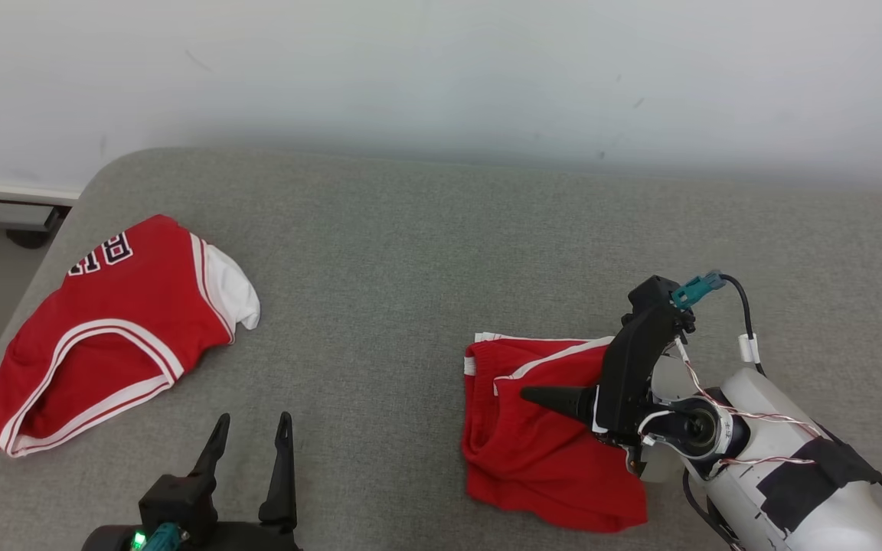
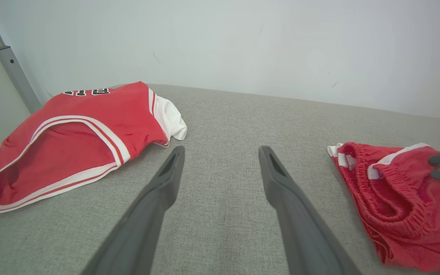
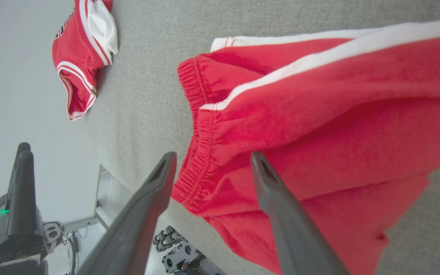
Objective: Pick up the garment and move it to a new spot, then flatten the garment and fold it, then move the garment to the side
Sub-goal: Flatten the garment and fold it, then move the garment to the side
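Our right gripper (image 3: 213,156) hung just over the red shorts (image 1: 548,451), fingers spread and empty. The shorts lay on the right of the grey surface (image 1: 410,268), waistband toward our left, the way those fingers pointed. Our left gripper (image 1: 253,419), fingers likewise spread and empty, sat well apart, nearer the red jersey (image 1: 112,329).

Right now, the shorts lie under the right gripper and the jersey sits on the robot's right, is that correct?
Not quite. The jersey lies on the robot's left, beyond the left gripper, as the head view shows. The shorts do lie under the right gripper.
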